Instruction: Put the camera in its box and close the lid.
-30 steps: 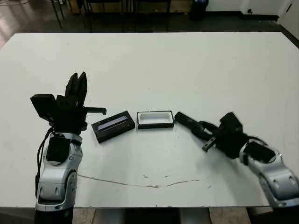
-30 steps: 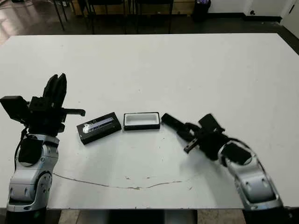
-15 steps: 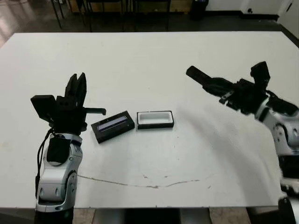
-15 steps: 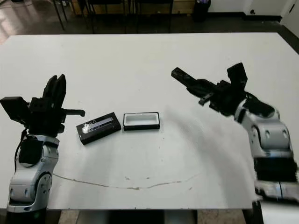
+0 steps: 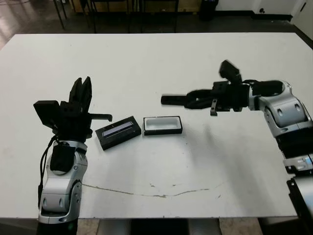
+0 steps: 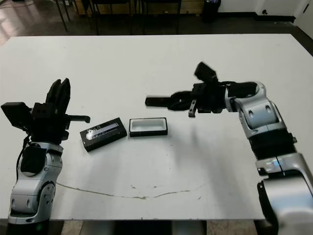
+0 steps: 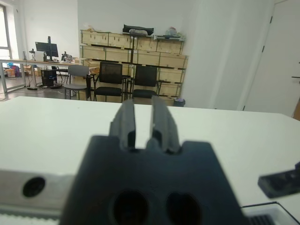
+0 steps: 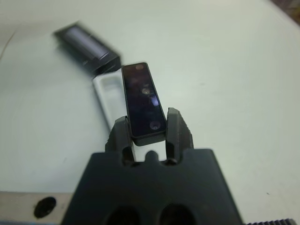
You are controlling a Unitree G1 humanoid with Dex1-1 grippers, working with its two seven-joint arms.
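Note:
My right gripper is shut on the camera, a slim black bar pointing to the left in the air, just beyond and above the box. In the right wrist view the camera sits between the two fingers, with the white-lined box under it. The lid, black with a pale strip, lies flat just left of the box. To the left of the lid my left gripper points upward, slightly open, with nothing between its fingers.
A thin brownish crack line runs across the white table near the front edge. Chairs and wooden crates stand beyond the far edge.
My right arm rose from the table beside the box, swung out to the right, and has come back left, so the camera now hangs level near the box. The left arm has stayed put.

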